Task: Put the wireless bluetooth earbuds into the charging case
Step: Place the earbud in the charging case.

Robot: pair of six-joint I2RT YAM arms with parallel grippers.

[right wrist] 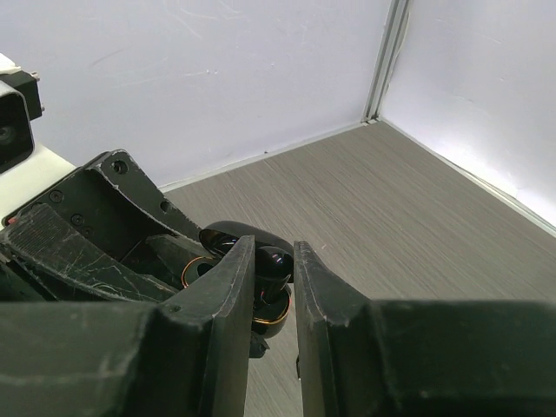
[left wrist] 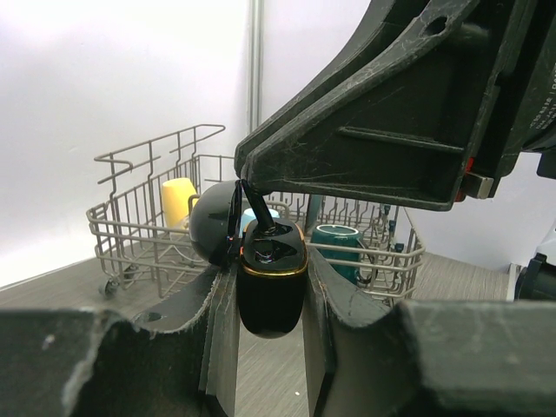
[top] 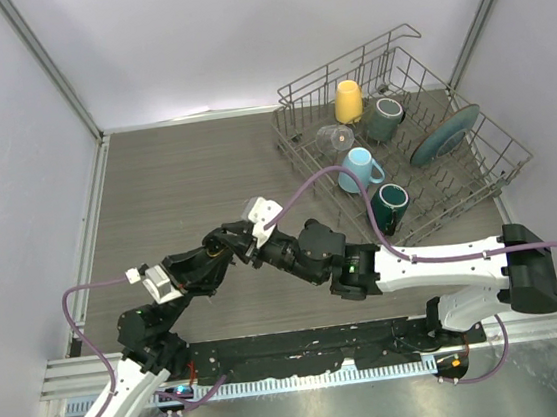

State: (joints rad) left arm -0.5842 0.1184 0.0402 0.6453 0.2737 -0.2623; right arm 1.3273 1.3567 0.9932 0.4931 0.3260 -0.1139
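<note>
Wood-grain table (right wrist: 391, 191), white walls, both arms meeting above mid-table. My left gripper (left wrist: 269, 282) is clamped on the black charging case (left wrist: 271, 304), with the lid (left wrist: 213, 221) swung open and the mouth up, so the opening stays steady and reachable. My right gripper (right wrist: 274, 261) pinches one black earbud (left wrist: 258, 217), lower end dipping into the case mouth. Judging it mid-insertion, not seated yet. Other earbuds: not in view.

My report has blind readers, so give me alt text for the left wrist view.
The left tool grips an open black case upright while the right tool, from above, holds a black earbud at its mouth. A wire rack with cups stands behind.
</note>
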